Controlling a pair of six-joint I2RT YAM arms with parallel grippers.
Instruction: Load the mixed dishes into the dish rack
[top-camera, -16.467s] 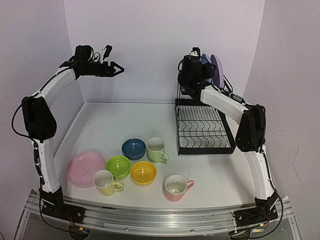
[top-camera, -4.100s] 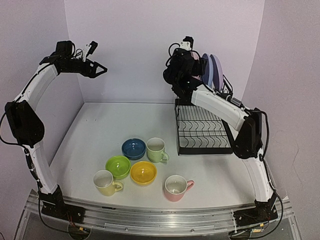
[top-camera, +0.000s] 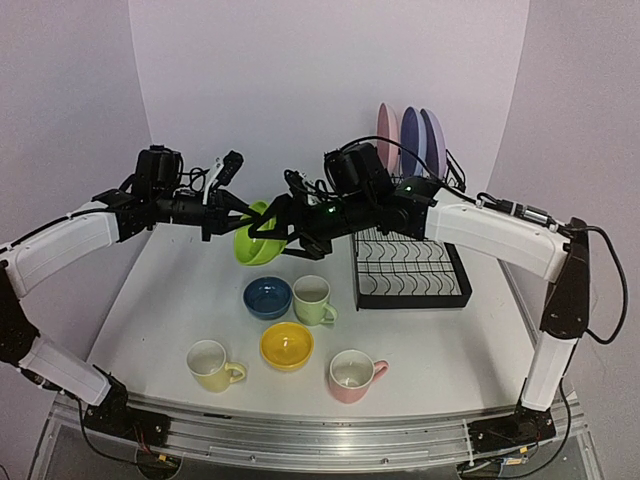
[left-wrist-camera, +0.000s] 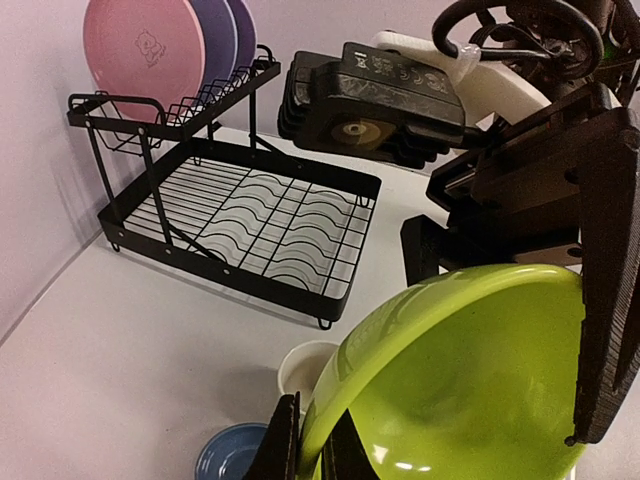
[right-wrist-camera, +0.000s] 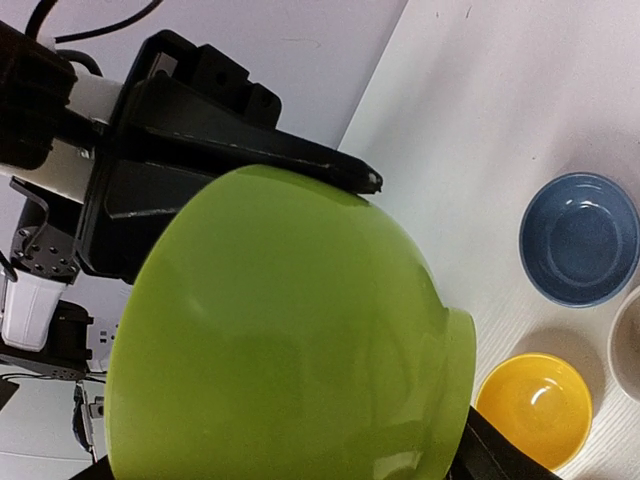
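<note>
The green bowl (top-camera: 255, 238) hangs tilted in mid-air above the table's middle. My left gripper (top-camera: 243, 217) is shut on its rim, which its fingertips (left-wrist-camera: 275, 440) pinch from both sides. My right gripper (top-camera: 281, 226) reaches in from the right and straddles the bowl (right-wrist-camera: 280, 330). One finger (right-wrist-camera: 500, 455) lies by the bowl's foot and the other is across the rim, but contact is unclear. The dish rack (top-camera: 410, 265) stands at the back right. A pink plate (top-camera: 386, 130), a blue plate (top-camera: 408, 135) and a lilac plate (top-camera: 433, 140) stand in its upper shelf.
On the table below lie a dark blue bowl (top-camera: 268, 297), a pale green mug (top-camera: 313, 298), a yellow bowl (top-camera: 287, 345), a yellow mug (top-camera: 210, 364) and a pink mug (top-camera: 352, 374). The rack's lower tray (left-wrist-camera: 250, 215) holds nothing.
The pink plate has gone from the table into the rack. The green bowl has left the table, held by my left gripper. Both arms have swung down to meet over the middle.
</note>
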